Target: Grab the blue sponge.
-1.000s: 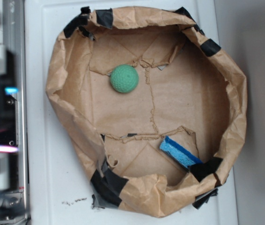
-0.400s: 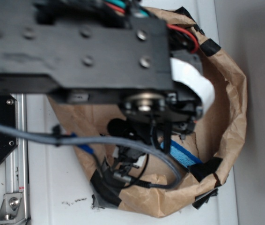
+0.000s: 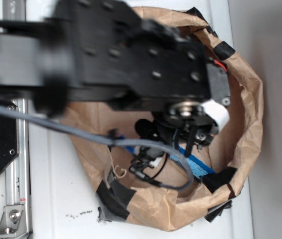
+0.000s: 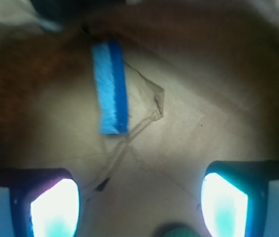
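The white tabletop [image 3: 46,199] carries a big crumpled brown paper bowl [image 3: 250,124], patched with black tape, and my arm [image 3: 131,64] stretches across most of it in the exterior view, hiding a large part of the floor of the bowl.

My claw [image 4: 139,197] hangs over that paper floor with its two fingers [image 4: 53,202] spread wide apart, one at each lower corner of the wrist view, and nothing between them. It holds nothing.

The blue sponge [image 4: 110,89] lies flat on the paper ahead of the claw and a little toward the left finger's side, near the shadowed wall of the bowl and clear of both fingers. In the exterior view only a strip of the sponge [image 3: 196,164] shows, just past my wrist. Its long axis runs away from me in the wrist view, nearly square to the line joining the fingers, with the darker blue layer along its right edge.

I judge the coming move to be forward and slightly left, then down, so the fingers straddle the sponge's narrow width.

A sliver of something green [image 4: 176,231] shows at the bottom edge of the wrist view, too blurred to name.
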`<control>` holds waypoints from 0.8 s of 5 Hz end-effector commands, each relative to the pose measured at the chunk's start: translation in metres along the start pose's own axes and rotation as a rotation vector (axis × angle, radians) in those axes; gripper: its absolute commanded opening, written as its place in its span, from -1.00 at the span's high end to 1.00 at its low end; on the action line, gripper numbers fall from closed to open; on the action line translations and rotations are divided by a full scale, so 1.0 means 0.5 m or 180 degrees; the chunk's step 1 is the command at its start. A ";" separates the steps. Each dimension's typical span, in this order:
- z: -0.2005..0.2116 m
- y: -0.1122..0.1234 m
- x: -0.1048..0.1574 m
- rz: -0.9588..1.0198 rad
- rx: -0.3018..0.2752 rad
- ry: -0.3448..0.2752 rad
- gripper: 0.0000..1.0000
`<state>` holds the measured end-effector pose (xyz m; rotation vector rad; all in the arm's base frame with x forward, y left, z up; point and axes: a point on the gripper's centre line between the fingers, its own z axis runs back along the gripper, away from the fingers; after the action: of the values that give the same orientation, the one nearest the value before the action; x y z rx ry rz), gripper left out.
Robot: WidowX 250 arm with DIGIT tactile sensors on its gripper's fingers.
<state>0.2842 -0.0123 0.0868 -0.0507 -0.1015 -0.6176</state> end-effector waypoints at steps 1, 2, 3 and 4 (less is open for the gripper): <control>-0.041 -0.080 0.080 -0.0267 0.0065 -0.0401 -1.00; -0.079 -0.106 0.098 -0.0364 0.0005 -0.0368 -1.00; -0.121 -0.108 0.119 -0.0350 0.0296 -0.0260 -0.72; -0.124 -0.103 0.140 -0.0214 0.0304 -0.0301 1.00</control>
<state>0.3109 -0.0824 0.0269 0.0121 -0.1745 -0.6549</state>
